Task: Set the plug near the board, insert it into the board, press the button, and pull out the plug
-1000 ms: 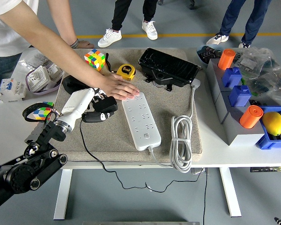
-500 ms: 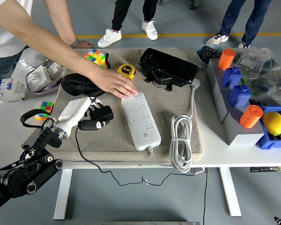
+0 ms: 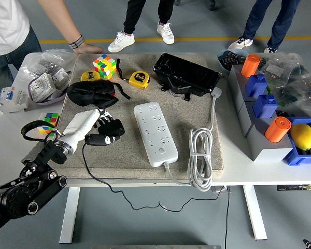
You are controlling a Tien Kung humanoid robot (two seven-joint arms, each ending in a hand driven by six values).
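On the mat, at nine o'clock from the power strip (image 3: 155, 133), the left hand (image 3: 101, 123) is letting go of the black plug (image 3: 110, 133) (cord trailing).

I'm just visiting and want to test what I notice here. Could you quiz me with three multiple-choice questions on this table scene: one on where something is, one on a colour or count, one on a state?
1. Where does the black plug lie relative to the white power strip?
A. To its left, apart from it
B. Inserted in it
C. To its right

2. How many orange cylinders stand on the right side?
A. One
B. Two
C. Four

3. What is the left robot hand doing?
A. Resting open, away from everything
B. Pressing the strip's button
C. Letting go of the plug

Answers:
1. A, bare mat shows between plug and strip.
2. B, one stands far back, the other beside the lemon.
3. C, its fingers are opening around the plug on the mat.
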